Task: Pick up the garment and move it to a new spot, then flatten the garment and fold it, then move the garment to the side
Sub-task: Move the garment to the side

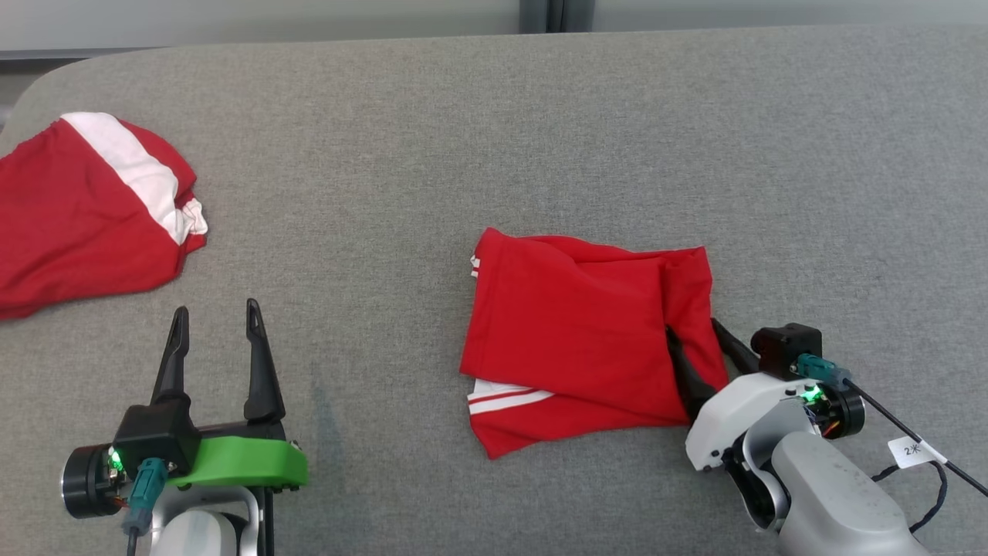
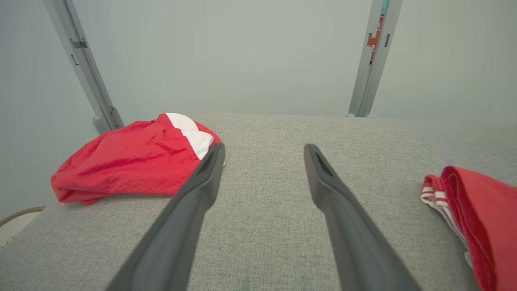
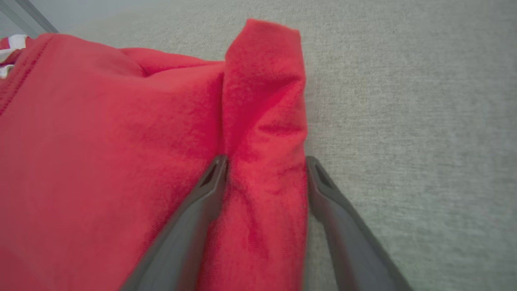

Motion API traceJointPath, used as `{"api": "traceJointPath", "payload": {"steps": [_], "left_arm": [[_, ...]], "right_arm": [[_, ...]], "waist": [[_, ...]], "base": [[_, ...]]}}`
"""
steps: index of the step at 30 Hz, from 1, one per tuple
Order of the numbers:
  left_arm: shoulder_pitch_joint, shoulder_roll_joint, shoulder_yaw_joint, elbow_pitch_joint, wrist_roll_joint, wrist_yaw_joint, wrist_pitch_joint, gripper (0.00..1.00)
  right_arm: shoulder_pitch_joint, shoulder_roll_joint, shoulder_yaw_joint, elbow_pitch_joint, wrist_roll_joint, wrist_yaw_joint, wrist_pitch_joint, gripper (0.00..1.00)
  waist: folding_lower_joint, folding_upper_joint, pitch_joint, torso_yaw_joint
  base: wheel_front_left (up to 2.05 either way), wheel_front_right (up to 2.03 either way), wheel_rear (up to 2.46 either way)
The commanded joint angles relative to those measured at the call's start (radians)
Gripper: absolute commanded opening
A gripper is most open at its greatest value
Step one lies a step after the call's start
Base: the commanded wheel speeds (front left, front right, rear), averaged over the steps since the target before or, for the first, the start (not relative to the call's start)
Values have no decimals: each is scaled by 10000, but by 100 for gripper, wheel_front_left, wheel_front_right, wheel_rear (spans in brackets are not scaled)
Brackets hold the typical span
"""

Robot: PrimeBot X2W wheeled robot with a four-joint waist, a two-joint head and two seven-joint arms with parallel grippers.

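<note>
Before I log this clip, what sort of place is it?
Probably a lab or test cell for cloth handling, not a home: a grey fabric-covered table, pale wall panels between metal posts, plus a folded red garment and a crumpled red garment.

You have one marking to read: a small white tag (image 1: 912, 451) on the black cable (image 1: 872, 403) at the lower right. It begins with "2", and the next character is too small to tell.

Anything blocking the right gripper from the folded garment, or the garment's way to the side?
No: the right gripper straddles a fold of the folded garment. Leftward sit the left gripper and another red garment.
</note>
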Motion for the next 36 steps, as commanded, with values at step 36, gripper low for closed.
{"api": "traceJointPath", "payload": {"steps": [36], "left_arm": [[-3555,856,-548,-2848,1520,-170,149,100]], "right_arm": [[-6897,-5932,1337,174,2348,38,-419,0]], "waist": [[0,0,5249,-2925]], "base": [[0,0,0]]}}
